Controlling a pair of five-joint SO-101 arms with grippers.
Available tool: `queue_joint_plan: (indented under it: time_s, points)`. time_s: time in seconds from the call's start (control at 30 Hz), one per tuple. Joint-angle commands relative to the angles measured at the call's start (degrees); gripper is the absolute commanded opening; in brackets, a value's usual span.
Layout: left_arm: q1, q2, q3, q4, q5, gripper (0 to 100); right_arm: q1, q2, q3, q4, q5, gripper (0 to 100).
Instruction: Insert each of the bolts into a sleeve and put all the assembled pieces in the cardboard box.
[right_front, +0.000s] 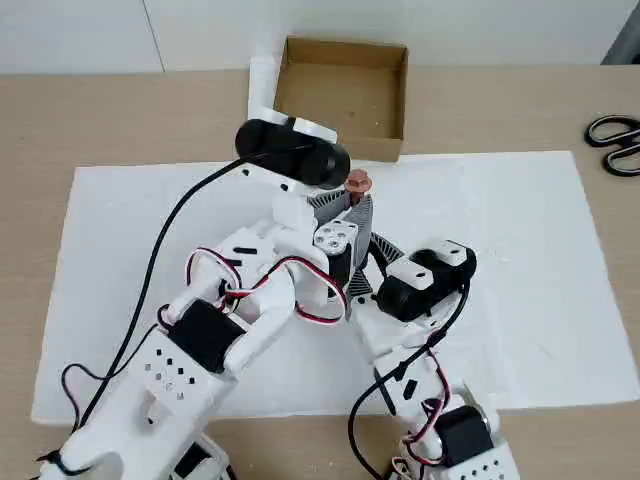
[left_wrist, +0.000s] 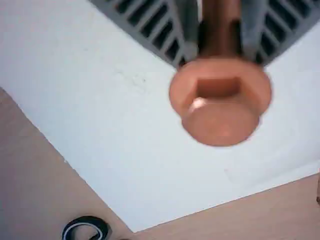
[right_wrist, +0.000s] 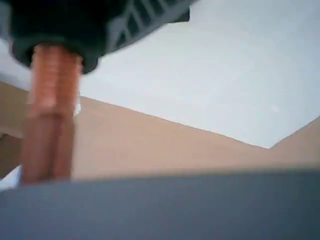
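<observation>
A copper bolt (right_front: 358, 182) hangs above the white sheet, just in front of the cardboard box (right_front: 345, 45). My left gripper (right_front: 345, 208) is shut on it. In the left wrist view the flanged hex head (left_wrist: 220, 100) sticks out past the grey fingers (left_wrist: 252, 30), which clamp the shaft. In the right wrist view the threaded shaft (right_wrist: 50, 115) comes out of a black sleeve-like piece (right_wrist: 55, 30) and runs down behind my left gripper's grey jaw. The right gripper (right_front: 372, 255) sits close beside the left one, and I cannot see its grip. The box floor looks bare.
A white paper sheet (right_front: 500, 220) covers the middle of the wooden table. Black scissors (right_front: 615, 140) lie at the far right edge. A white tube-like piece (right_front: 262, 80) stands beside the box's left wall. Both arms crowd the sheet's centre.
</observation>
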Motion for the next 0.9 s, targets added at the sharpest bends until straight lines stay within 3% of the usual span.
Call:
queue_joint_plan:
  time_s: [0.0,0.33,0.87]
  points:
    - [0.1,-1.8,0.0,0.6,-0.5,0,0.2,-0.8,-0.7,-1.2,-0.6,0.4]
    - [0.2,-1.8,5.1,-3.6,-2.9,0,0.1,-0.8,-0.6,-1.2,-0.6,0.4]
    - [0.2,-1.8,5.4,-0.4,-4.1,0,0.1,-0.8,-0.5,-1.2,-0.6,0.4]
